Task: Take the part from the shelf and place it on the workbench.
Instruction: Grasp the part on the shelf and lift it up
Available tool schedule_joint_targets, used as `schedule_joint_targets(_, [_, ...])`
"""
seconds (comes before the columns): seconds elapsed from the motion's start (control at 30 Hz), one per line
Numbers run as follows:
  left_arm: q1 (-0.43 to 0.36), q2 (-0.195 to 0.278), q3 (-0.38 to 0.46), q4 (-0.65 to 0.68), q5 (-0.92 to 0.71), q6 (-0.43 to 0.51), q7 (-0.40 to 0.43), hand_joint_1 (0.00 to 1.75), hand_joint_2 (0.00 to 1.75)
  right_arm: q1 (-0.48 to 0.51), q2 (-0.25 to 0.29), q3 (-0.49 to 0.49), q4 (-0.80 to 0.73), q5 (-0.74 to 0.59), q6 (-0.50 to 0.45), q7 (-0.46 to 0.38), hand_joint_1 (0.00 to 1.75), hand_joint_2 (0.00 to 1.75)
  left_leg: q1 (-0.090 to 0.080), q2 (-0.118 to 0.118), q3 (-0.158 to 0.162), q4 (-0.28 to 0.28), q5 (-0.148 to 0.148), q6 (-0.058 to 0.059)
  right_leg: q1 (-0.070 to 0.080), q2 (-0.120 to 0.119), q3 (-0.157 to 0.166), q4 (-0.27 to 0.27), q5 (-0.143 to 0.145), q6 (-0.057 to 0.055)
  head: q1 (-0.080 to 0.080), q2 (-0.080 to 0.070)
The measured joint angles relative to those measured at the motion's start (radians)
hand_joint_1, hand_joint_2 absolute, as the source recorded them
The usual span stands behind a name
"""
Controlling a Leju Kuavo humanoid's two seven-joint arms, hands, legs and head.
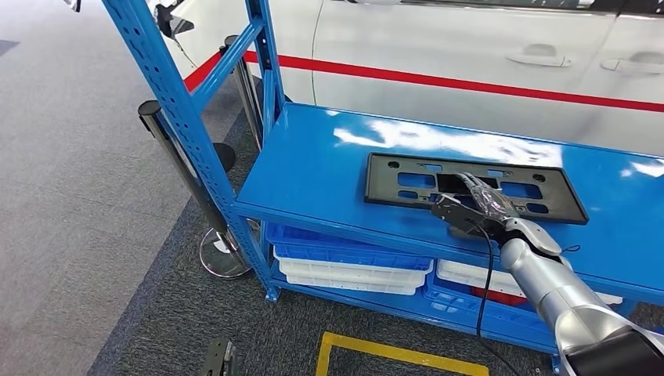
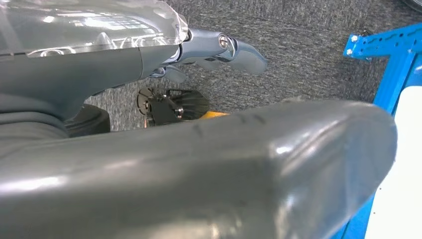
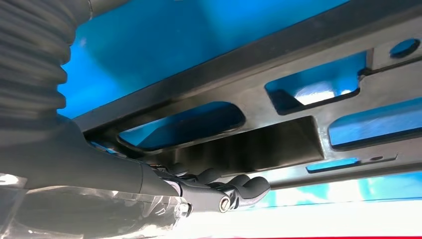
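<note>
the right robot hand (image 1: 478,205) is reaching from the silver arm nearest the camera, its fingers lying over the middle of the black part (image 1: 407,182), which is resting flat on the blue shelf (image 1: 313,164); whether it is gripping cannot be told. at the left wrist, the left robot hand (image 2: 219,50) is hanging over carpet, fingers curled on nothing. at the right wrist, fingertips (image 3: 249,186) are sitting against the part's slotted frame, which looks a light, stiff, smooth plastic, best taken by a long edge or cut-out.

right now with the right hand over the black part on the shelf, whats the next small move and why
Probably close the right hand on the black part's near edge: its fingers lie over the middle, but a firm grip isn't evident, and the part lies flat on the blue shelf.
</note>
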Motion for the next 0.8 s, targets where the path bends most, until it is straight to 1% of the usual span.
schedule_joint_targets(0.03, [0.0,0.0,0.001,0.0,0.001,-0.001,0.0,0.0,0.0,0.0,0.0,0.0,0.0,-0.002,0.0,-0.001,1.65,1.75,0.0,0.0,0.0,0.001,0.0,0.0,0.0,0.0,0.0,0.0,0.0,0.0,0.0,0.0])
schedule_joint_targets(0.07, [0.0,0.0,0.001,0.0,0.001,-0.002,-0.001,0.0,0.0,0.0,0.0,0.0,0.0,-0.004,-0.001,-0.003,1.74,1.75,-0.001,0.0,-0.001,0.001,0.0,0.001,0.0,0.0,0.0,0.0,0.0,0.001,0.0,0.0])
schedule_joint_targets(0.4, [0.001,0.0,0.002,0.0,0.001,-0.005,0.003,0.0,0.0,0.007,0.0,0.0,0.0,-0.014,-0.052,-0.027,1.75,1.75,-0.002,0.0,-0.004,0.005,-0.002,0.003,-0.001,0.0,-0.001,0.0,0.0,0.005,0.0,0.0])
schedule_joint_targets(0.8, [0.002,-0.006,0.002,0.0,-0.002,-0.011,0.002,0.0,0.0,0.001,-0.005,0.0,-0.001,-0.019,-0.063,-0.039,1.75,1.75,-0.002,0.0,-0.004,0.01,-0.006,0.008,-0.001,0.0,0.002,0.0,-0.002,0.01,0.0,0.0])
